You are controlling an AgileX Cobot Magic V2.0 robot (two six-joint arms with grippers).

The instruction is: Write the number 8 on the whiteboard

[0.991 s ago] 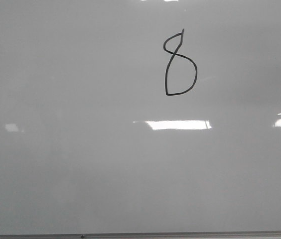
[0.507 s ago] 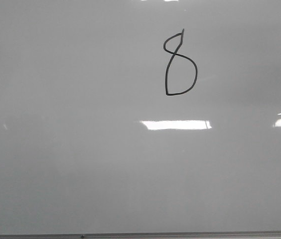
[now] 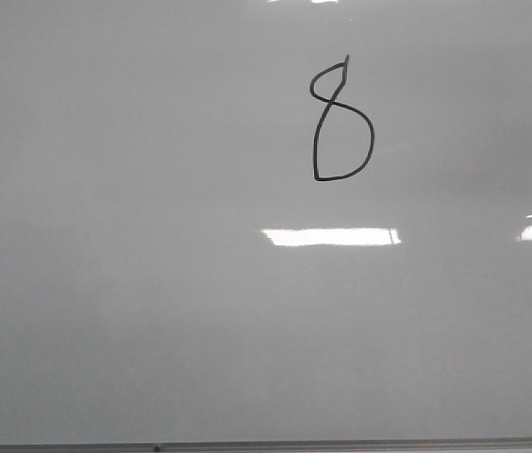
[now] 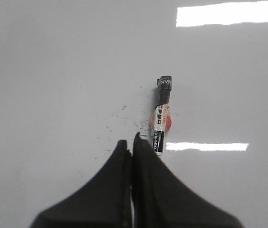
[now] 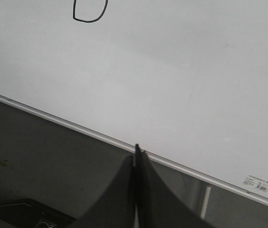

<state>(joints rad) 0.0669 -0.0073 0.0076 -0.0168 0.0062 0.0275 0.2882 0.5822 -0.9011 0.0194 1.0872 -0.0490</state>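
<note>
The number 8 (image 3: pixel 328 102) is drawn in thin black marker on the upper right-centre of the whiteboard (image 3: pixel 153 311); its lower loop also shows in the right wrist view (image 5: pixel 90 21). My left gripper (image 4: pixel 130 141) is shut and empty over the whiteboard (image 4: pixel 53 71). A marker (image 4: pixel 161 118) with a black cap lies flat on the board just beside one finger, partly hidden behind it. My right gripper (image 5: pixel 137 151) is shut and empty, its fingertips over the board's metal edge strip (image 5: pixel 77 126). Neither gripper shows in the front view.
The board's edge strip (image 3: pixel 341 444) runs along the near side. Beyond it is a dark table surface (image 5: pixel 39 161) with a dark device (image 5: pixel 24 216) at its corner. Small black ink specks (image 4: pixel 119 116) dot the board near the marker. Bright light reflections (image 3: pixel 332 236) lie on the board.
A faint light patch at the left of the board has faded out. The 8 is unchanged.
</note>
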